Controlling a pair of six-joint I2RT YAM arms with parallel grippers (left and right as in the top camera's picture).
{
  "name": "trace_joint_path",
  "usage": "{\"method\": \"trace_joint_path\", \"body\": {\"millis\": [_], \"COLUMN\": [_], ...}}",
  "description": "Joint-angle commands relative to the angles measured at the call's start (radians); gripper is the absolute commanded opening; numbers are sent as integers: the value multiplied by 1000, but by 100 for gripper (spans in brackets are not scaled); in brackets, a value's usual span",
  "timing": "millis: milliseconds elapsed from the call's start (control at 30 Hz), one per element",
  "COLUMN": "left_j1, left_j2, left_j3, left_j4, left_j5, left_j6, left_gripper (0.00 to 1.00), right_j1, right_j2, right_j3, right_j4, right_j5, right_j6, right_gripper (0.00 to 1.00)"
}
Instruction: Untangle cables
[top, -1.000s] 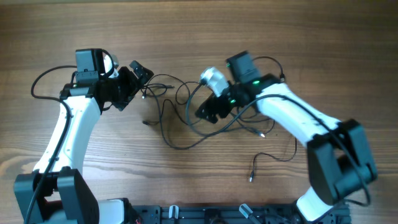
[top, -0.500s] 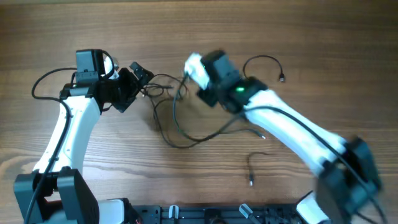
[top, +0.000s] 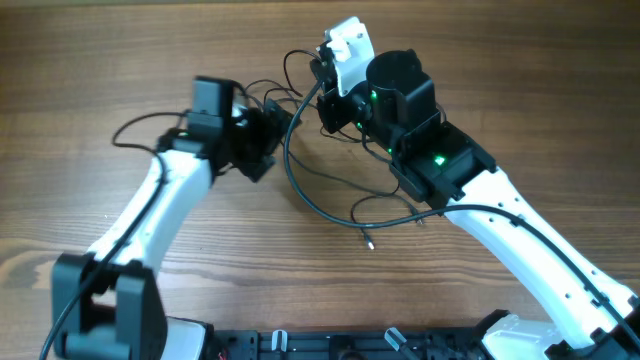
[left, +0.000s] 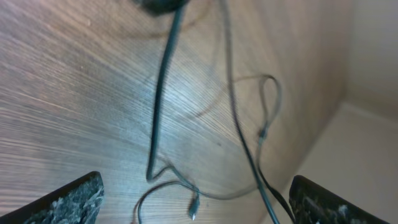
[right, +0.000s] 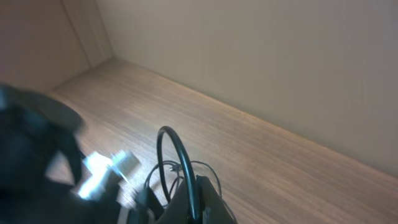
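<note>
1. Slid the left gripper (top: 268, 128) right since a moment ago, toward the middle. Spread wide open now, holding nothing.
2. Lifted part of the cables (top: 290, 170) off the table (top: 120, 40). Looks looser than before, but not pulled apart yet.
3. Lifted the right gripper (top: 322, 98) high and toward the far side. Seems to be pinching one cable, going by the loop poking out in its wrist view.
4. Hard to see that pinch: too blurry and dark. Cannot tell how the cables cross under the arms.

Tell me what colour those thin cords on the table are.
Black. The cables show best in the overhead view, against the brown wood.
</note>
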Motion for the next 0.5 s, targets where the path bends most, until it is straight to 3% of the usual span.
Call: {"method": "trace_joint_path", "body": {"millis": [0,33,67,100,133,233,333,367,400,433,467], "left_j1": [-114,-140,-153,-166,-175,-174,-151,-130,-116,-94,-72], "left_j2": [105,135,153,177,198,217,217,217,216,216,216], "left_j3": [-2,-2,-2,-2,-2,-2,-2,-1,-1,-1,-1], "left_j4": [61,64,60,32,-10,-89,-150,-153,-144,-116,-83], "left_j5": [-176,-231,-272,-311,-359,-445,-520,-494,-455,-379,-267], "left_j6": [-157,-156,-156,-156,-156,-156,-156,-155,-148,-144,-145], "left_gripper": [78,57,46,20,7,4,4,6,16,45,100], "right_j1": [-5,-5,-13,-32,-59,-194,-365,-418,-437,-439,-439], "right_j2": [-72,-86,-103,-123,-145,-200,-241,-240,-227,-212,-196], "right_j3": [-2,-2,-2,-2,-2,-2,-2,-2,-2,-2,-2], "right_j4": [9,10,13,21,32,84,66,42,20,-11,-52], "right_j5": [-12,20,86,172,241,302,224,73,-29,-63,-63], "right_j6": [38,37,37,37,37,87,414,489,488,482,481], "right_gripper": [4,4,4,4,4,4,4,4,4,4,4]}}
